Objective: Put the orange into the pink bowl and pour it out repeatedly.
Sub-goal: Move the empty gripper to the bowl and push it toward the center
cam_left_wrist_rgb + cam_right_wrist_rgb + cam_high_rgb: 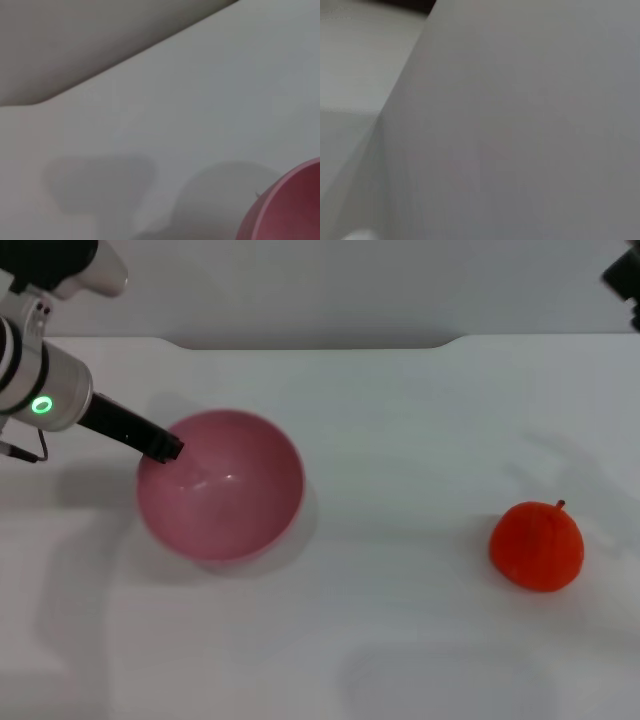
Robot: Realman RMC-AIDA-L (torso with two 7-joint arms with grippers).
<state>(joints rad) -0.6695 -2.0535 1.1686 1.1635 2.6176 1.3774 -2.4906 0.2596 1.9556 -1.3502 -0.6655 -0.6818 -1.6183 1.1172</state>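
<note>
While my left arm reaches in from the left edge of the head view, its left gripper (168, 449) sits at the far-left rim of the pink bowl (235, 495), the dark tip touching or pinching the rim; I cannot tell whether the fingers are clamped on it or simply resting there. That bowl is upright, with the white counter (400, 620) beneath it, in the left half of the scene, and I see nothing inside it, only a glossy highlight on the inner wall. From the left wrist view I get just a curved slice of the bowl's pink rim (287, 205) against the counter, with soft shadows beside it. Moving right, the counter runs bare across the middle. The orange (537, 545) lies on the counter well apart from the bowl, on the right side, its small dark stem nub pointing up. Only the dark fingertips of my right gripper show at the upper right edge.
</note>
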